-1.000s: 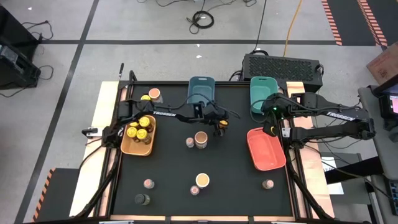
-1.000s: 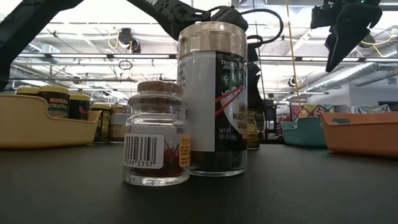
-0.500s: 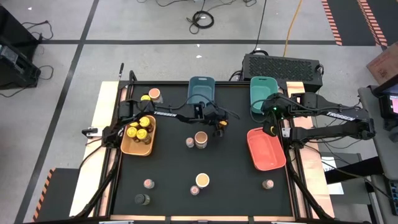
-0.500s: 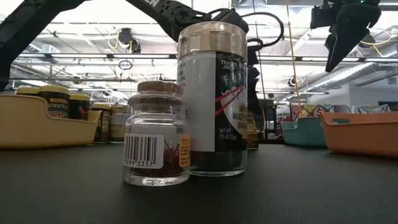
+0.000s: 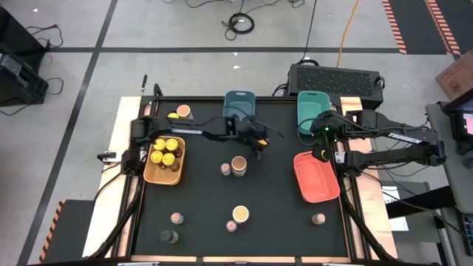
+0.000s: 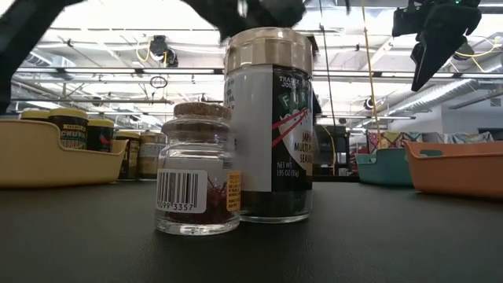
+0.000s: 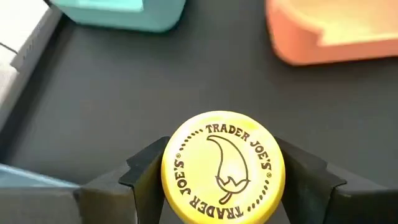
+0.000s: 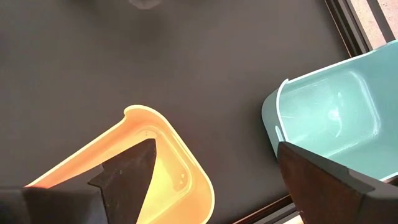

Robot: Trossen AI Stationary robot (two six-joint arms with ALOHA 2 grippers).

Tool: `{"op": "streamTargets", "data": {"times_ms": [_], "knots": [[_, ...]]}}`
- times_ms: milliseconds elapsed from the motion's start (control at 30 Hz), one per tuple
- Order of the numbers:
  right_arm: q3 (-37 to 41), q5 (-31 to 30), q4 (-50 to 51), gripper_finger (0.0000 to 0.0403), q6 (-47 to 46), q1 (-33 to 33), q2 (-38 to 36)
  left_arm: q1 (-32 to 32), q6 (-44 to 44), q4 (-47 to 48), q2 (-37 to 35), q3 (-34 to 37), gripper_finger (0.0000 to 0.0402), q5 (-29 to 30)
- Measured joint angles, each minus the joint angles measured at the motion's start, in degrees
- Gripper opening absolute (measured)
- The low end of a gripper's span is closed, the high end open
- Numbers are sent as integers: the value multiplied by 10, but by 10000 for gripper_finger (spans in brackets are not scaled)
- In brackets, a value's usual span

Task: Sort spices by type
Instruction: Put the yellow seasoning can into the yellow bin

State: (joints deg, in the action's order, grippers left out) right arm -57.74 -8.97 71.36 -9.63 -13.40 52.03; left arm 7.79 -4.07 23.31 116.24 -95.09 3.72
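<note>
— Changed just now?
— Left jaws, wide a moment back, now clenched on the yellow-lidded round glass jar point(image 7: 222, 168), mid-surface, just beyond the tan-topped jar point(image 5: 239, 164). Pick made; probably bound for the orange plastic bin point(image 5: 164, 176) at left.
— Room?
— Bare black surface point(image 5: 199, 199) leftward. Right jaws released, above the red bin point(image 5: 316, 177). Blue bin point(image 5: 238, 103) close behind.

Yellow-lidded jar point(image 7: 222, 167) is upright, lid pinched in my left gripper point(image 7: 222, 186), mid-table toward the far edge. Other yellow jars point(image 5: 157, 156) stand in the bin point(image 5: 162, 182) at the left edge. Peach jar point(image 5: 239, 165) and pink jar point(image 5: 225, 170) sit side by side at the centre. A second pair point(image 5: 240, 215) stands near the near edge. Olive jar point(image 5: 169, 236) is by the near-left corner.
</note>
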Motion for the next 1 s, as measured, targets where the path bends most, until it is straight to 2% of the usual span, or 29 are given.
{"op": "streamTargets", "data": {"times_ms": [100, 267, 467, 600, 767, 1000], "knots": [[0, 0, 0, 329, 0, 0, 0, -1, -11, 42, -55, -12, 244, -3], [0, 0, 0, 329, -2, 0, 0, -1, -4, 173, -165, -18, 244, -4], [0, 0, -2, 329, -2, 0, 0, -20, 60, 374, -289, -19, 246, -5], [0, 0, -17, 329, -2, 0, 0, -56, 108, 465, -351, -10, 249, -1], [0, 3, -55, 329, -8, 0, 0, -116, 188, 514, -432, 58, 250, 17], [0, 3, -68, 329, -43, 0, 0, -198, 329, 516, -575, 225, 252, 69]]}}
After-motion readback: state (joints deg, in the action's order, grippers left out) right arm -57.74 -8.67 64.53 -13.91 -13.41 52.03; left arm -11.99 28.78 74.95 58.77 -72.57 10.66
